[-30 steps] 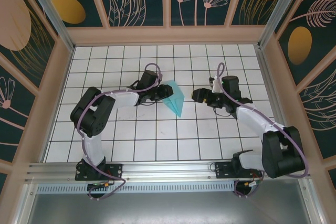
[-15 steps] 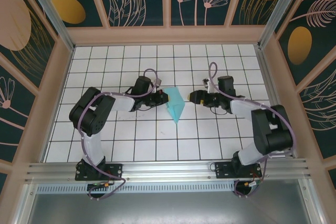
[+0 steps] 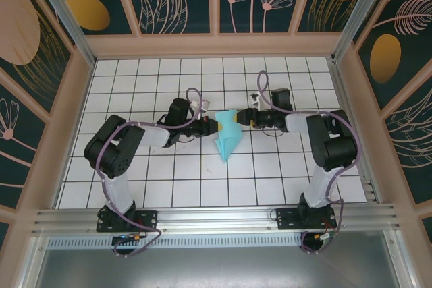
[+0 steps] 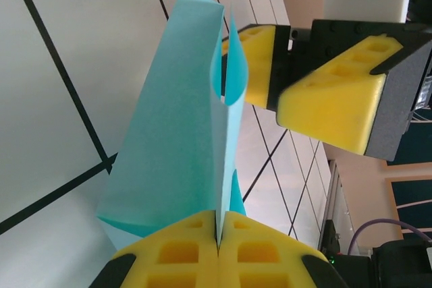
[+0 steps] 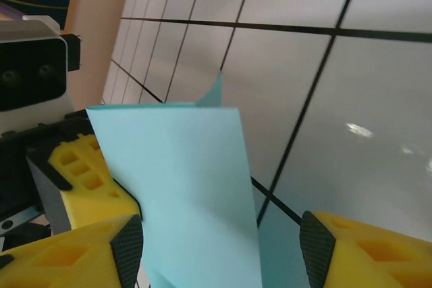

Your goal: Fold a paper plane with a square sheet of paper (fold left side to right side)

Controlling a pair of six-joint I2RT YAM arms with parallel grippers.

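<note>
Left hand pinches the paper plane, right hand open beside it

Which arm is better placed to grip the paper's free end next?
Right, probably: the right pincer is open with the folded paper standing between its fingers, while the left pincer is shut on the opposite end.

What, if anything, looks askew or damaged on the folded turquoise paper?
The sheet of paper, pinched upright by the left gripper, has layers that do not match: at its far end one flap curls away, and a small corner pokes above the top edge. No tear shows.
</note>
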